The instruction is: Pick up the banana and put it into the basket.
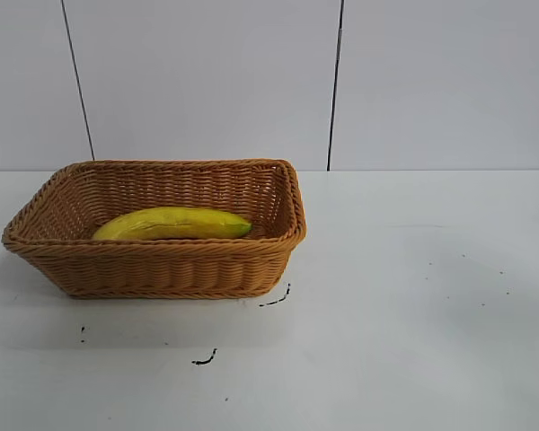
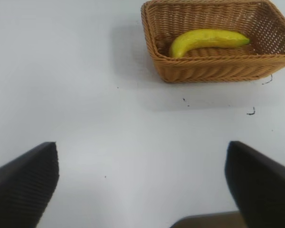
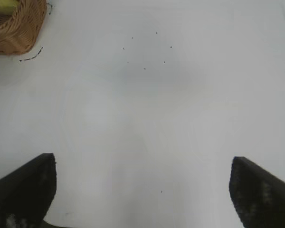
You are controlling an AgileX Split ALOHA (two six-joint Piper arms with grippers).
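On the white table (image 1: 413,296), toward the left arm's side in the exterior view, sits the basket (image 1: 162,268) with the banana (image 1: 173,224) lying lengthwise inside on its floor, so the placing looks done. Left gripper (image 2: 142,183) hangs over bare table well apart from the basket, jaws spread wide, holding nothing; right gripper (image 3: 142,187) likewise released and empty, basket only at its view's corner. Best finish, I judge: keep both clear and parked, no nudging the rim or dark table marks (image 1: 205,359).
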